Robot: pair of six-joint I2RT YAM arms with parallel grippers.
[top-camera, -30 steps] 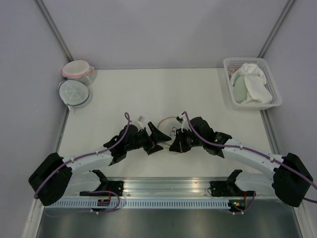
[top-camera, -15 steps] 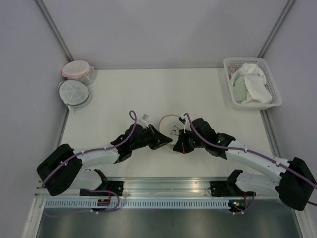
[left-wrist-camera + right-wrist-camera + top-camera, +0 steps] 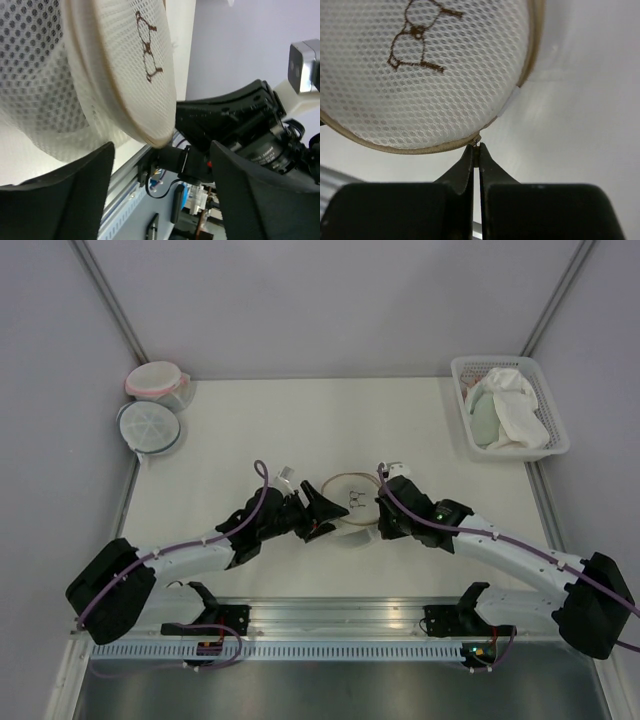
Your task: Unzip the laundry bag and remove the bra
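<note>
The laundry bag [image 3: 348, 490], a round cream mesh case with a tan zip rim and a small bra drawing on top, lies between my two grippers at the table's near middle. My right gripper [image 3: 380, 512] is shut on the tiny zip pull [image 3: 479, 143] at the rim of the bag [image 3: 420, 75]. My left gripper [image 3: 322, 512] is at the bag's left side. In the left wrist view its jaws stand wide apart [image 3: 161, 145] around the lower edge of the bag [image 3: 135, 75], which is tilted up. The bra drawing is visible.
A pink-rimmed tub [image 3: 157, 380] and a blue-grey-rimmed tub [image 3: 148, 427] stand at the far left edge. A white basket [image 3: 500, 360] at the far right holds a white cloth [image 3: 515, 405] and a pale green cloth [image 3: 485, 422]. A metal rail [image 3: 330, 615] runs along the near edge.
My right gripper has moved right and away along the bag's rim with the zip pull. More of the bag's top now shows. The left gripper has shifted slightly.
</note>
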